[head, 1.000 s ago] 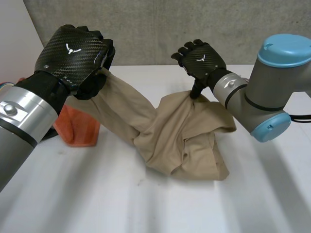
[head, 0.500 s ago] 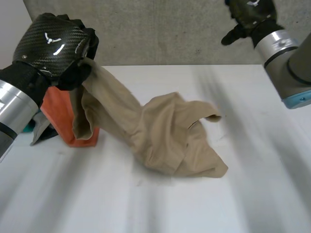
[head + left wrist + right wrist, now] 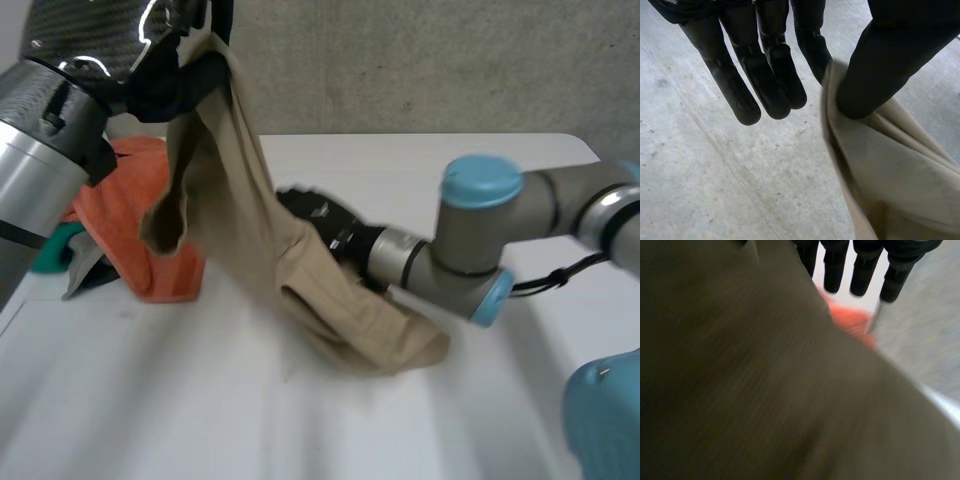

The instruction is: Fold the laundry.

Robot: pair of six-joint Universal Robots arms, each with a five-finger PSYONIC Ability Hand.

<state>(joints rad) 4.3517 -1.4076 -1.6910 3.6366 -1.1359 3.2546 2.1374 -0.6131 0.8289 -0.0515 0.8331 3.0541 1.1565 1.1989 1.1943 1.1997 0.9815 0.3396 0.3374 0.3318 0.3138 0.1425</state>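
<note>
The left hand point(image 3: 105, 35) has a glossy black shell with a carbon-fibre weave and a small white mark. Its fingers point(image 3: 772, 85) are matt black with rounded tips. The right hand point(image 3: 318, 218) is black too. A silver ring point(image 3: 395, 255) joins it to the grey right arm point(image 3: 555, 200), which carries round light-blue caps point(image 3: 482, 180).

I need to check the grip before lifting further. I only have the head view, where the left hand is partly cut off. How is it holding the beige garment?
Observer: In the left wrist view, the left hand pinches the beige garment between thumb and a finger; the other fingers hang straight.
Operator: And the right hand's fingers?
Observer: In the right wrist view, the right hand has straight fingers, reaching past the garment toward the orange cloth.
</note>
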